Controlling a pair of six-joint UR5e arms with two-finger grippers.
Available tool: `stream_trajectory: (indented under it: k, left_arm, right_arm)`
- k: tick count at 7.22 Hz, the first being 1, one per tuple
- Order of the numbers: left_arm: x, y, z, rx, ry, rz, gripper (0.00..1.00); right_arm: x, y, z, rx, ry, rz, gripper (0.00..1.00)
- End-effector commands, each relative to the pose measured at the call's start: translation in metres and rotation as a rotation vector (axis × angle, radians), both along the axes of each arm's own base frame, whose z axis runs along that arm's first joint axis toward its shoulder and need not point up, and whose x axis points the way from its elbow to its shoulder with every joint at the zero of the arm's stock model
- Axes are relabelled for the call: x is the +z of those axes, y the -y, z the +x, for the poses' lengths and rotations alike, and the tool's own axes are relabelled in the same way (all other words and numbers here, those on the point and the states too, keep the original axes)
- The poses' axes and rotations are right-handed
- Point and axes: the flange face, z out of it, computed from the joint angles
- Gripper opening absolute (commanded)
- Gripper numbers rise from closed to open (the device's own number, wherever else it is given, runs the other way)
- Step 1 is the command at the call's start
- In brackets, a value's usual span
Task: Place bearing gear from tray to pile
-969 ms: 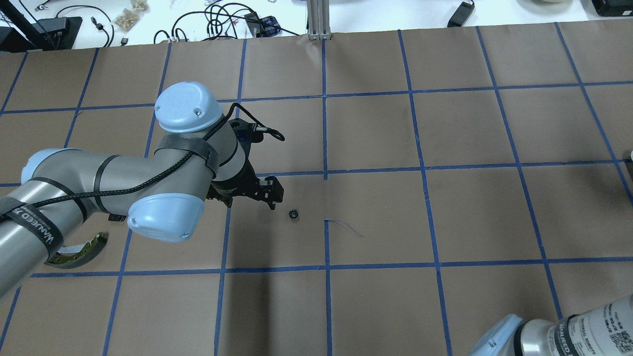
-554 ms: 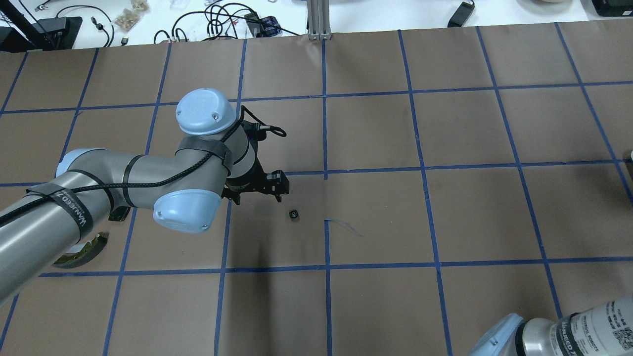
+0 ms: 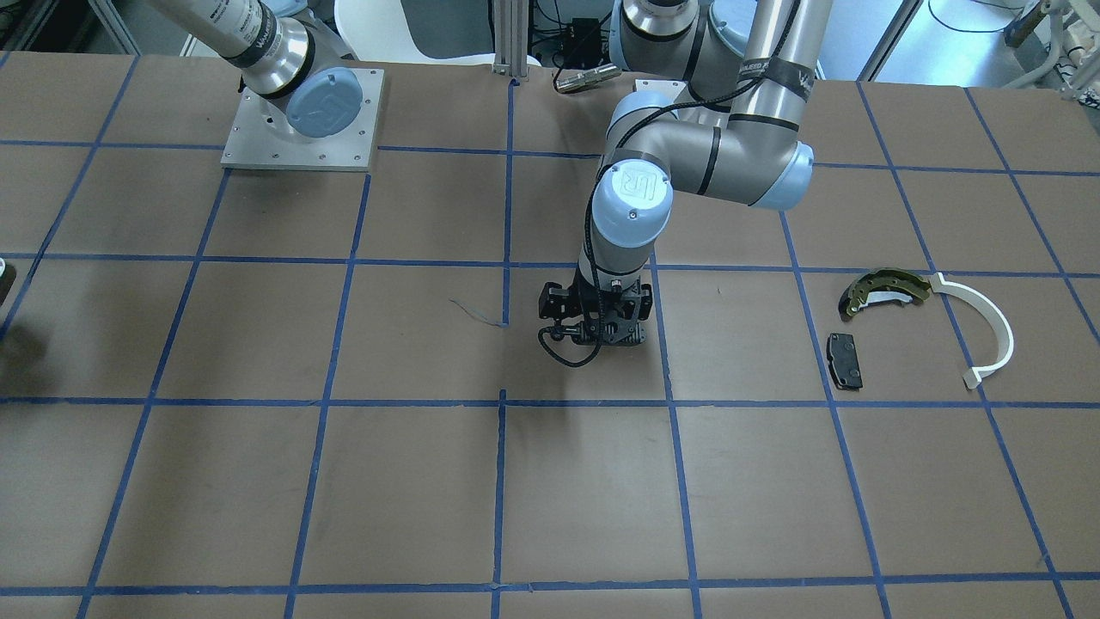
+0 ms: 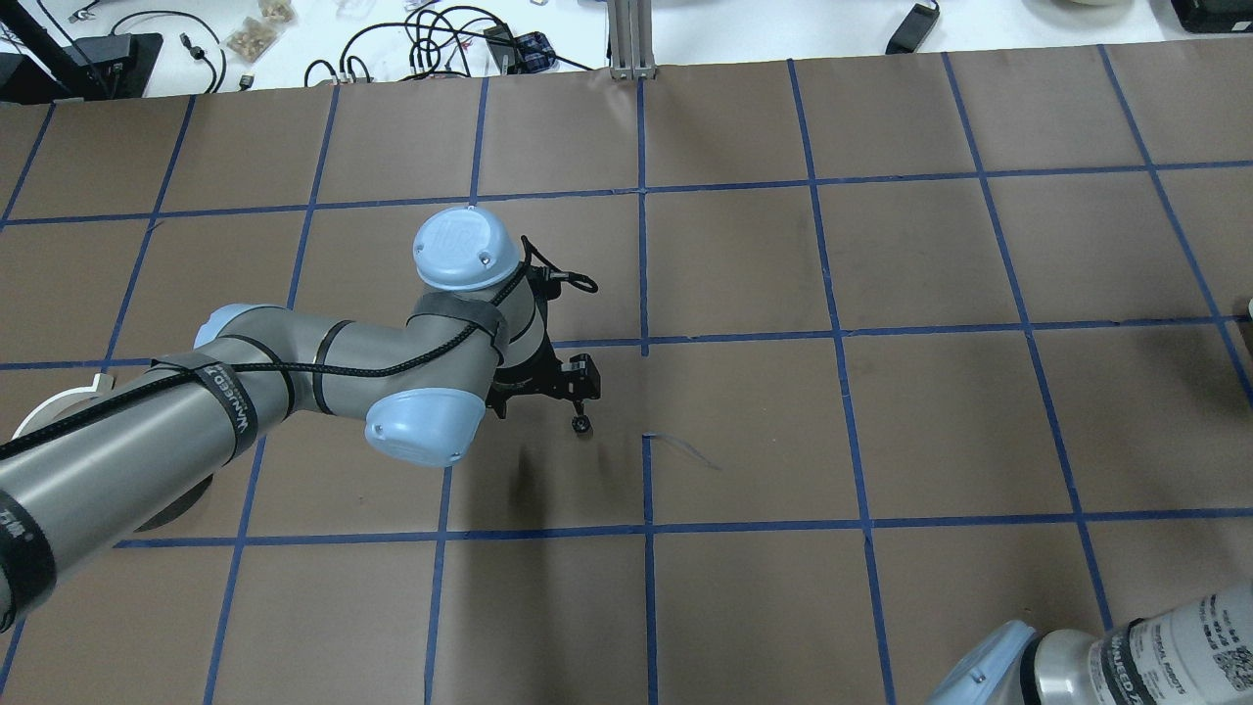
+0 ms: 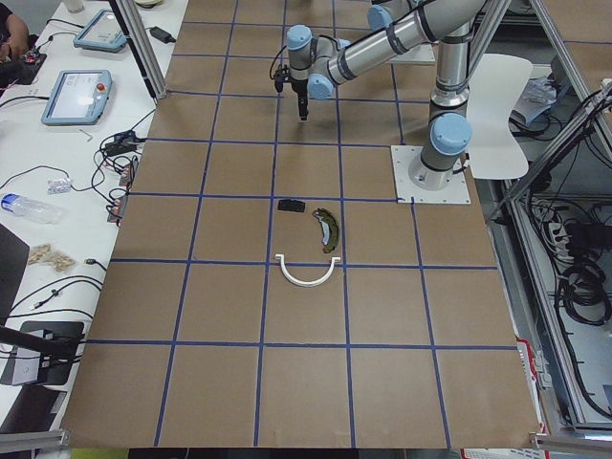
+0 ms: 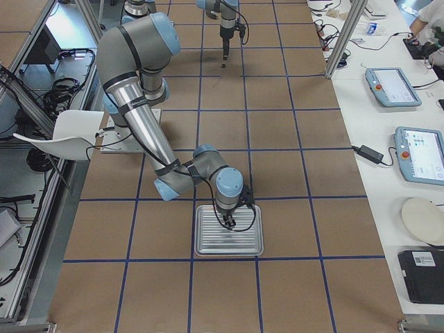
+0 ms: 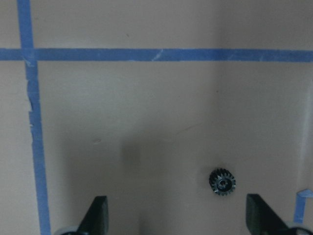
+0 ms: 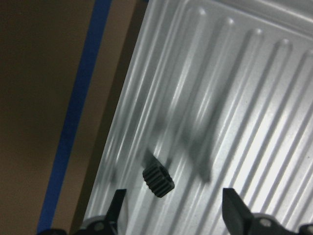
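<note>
Brown-papered table (image 4: 881, 441) carries the tray (image 6: 246, 243) and, well apart, the pile (image 3: 876, 279). Jaws apart, the right gripper (image 8: 174, 208) hangs over the tray's bearing gear (image 8: 158, 180). The left gripper (image 7: 177, 213), also spread, has a loose gear (image 7: 222, 181) off-centre beneath it, so closing might flick it away.

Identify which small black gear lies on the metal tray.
The gear below the right hand; the other gear lies on brown paper.
</note>
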Motion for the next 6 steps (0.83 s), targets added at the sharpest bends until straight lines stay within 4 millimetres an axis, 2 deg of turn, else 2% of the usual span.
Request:
stream_trajectory:
  k: [1, 3, 4, 5, 6]
  left_arm:
    - [-0.020, -0.003, -0.018, -0.011, 0.003, 0.000, 1.00]
    - [-0.031, -0.005, -0.023, -0.023, 0.001, 0.005, 0.99]
    - [-0.032, -0.005, -0.024, -0.026, -0.002, 0.007, 0.77]
    - [-0.033, -0.008, -0.027, -0.031, -0.003, 0.013, 0.58]
    - [-0.034, -0.010, -0.029, -0.036, 0.003, 0.022, 0.33]
  right_arm:
    - [-0.001, 0.002, 0.002, -0.002, 0.001, 0.001, 0.55]
    - [-0.004, 0.002, 0.004, -0.041, 0.017, 0.008, 0.53]
    - [-0.005, 0.002, 0.005, -0.040, 0.019, 0.008, 0.52]
    - [-0.005, 0.002, 0.005, -0.040, 0.021, 0.009, 0.46]
    - [-0.006, 0.002, 0.005, -0.040, 0.021, 0.011, 0.37]
